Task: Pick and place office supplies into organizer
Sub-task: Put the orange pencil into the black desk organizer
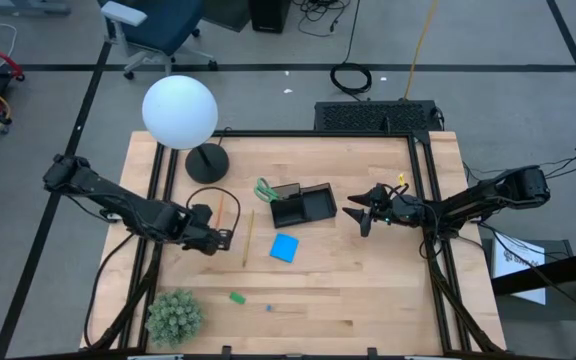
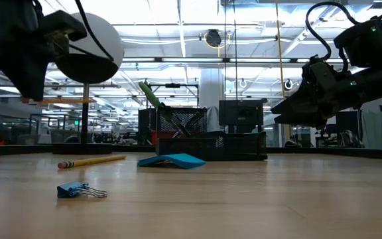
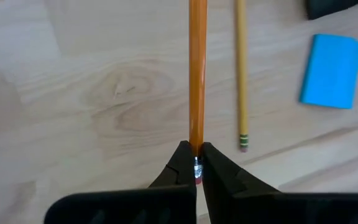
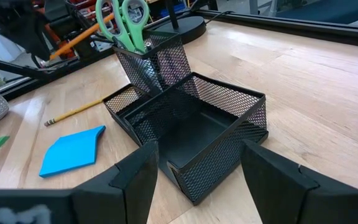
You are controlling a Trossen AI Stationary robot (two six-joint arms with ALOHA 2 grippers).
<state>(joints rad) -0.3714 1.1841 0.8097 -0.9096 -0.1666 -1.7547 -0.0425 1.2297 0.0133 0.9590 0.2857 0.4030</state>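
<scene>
One camera looks straight down on the whole tabletop (image 1: 368,290). Another sits at tabletop height, facing the room. Each wrist camera peers closely past its own hand; both catch the blue note pad (image 3: 331,71).

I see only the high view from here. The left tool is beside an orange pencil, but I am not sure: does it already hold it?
Observer: Yes. The left tool is shut on the eraser end of the orange pencil.
Operator: And the scissors, do they lie flat in the tray?
Observer: No. The green-handled scissors stand upright in the tall mesh cup of the organizer, handles up.
Operator: What is the tiny blue piece near the front edge?
Observer: It is a blue binder clip with wire handles.
</scene>
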